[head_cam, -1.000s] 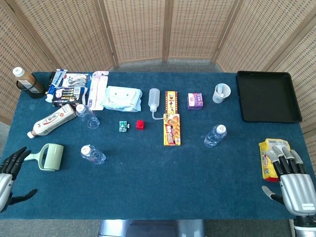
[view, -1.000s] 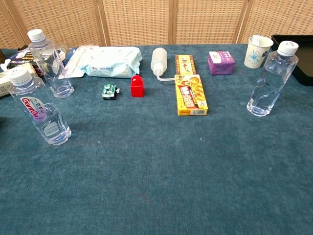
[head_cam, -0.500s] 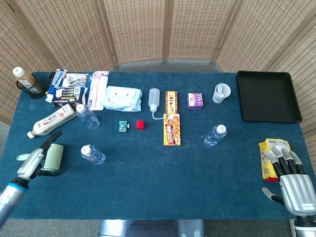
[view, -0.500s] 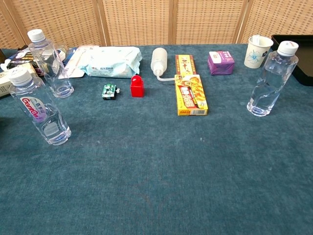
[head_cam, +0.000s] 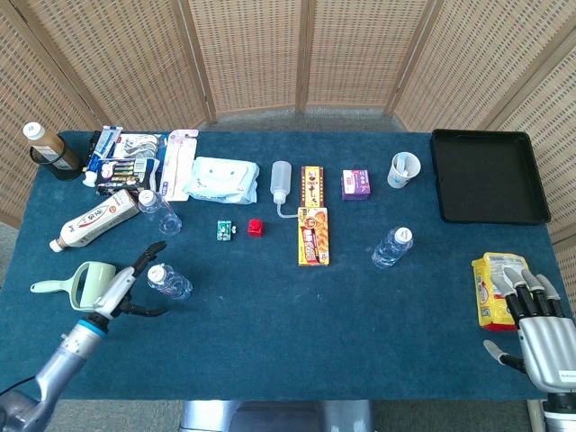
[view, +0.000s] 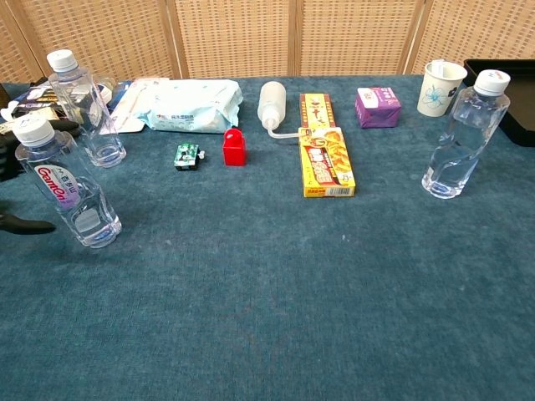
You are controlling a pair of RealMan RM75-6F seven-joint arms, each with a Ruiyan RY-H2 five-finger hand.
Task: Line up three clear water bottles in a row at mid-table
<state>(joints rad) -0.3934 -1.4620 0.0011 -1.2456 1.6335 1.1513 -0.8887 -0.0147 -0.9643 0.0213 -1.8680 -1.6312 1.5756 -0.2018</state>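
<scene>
Clear plastic water bottle with white cap (head_cam: pixel 167 281) stands upright on the blue table (head_cam: pixel 270 315), front left; left robot hand (head_cam: pixel 133 286) just beside it, fingers spread, holding nothing. Right robot hand (head_cam: pixel 540 328) idle, fingers apart, near edge. Bottle looks near-empty: light, tippy, smooth. Grip mid-body.

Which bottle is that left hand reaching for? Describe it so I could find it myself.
Start at the pale green mug near the table's left front edge. Just right of it, beside the spread left hand, stands a clear plastic water bottle with a white cap. Unlike the clear bottle behind it, it carries pink lettering.
</scene>
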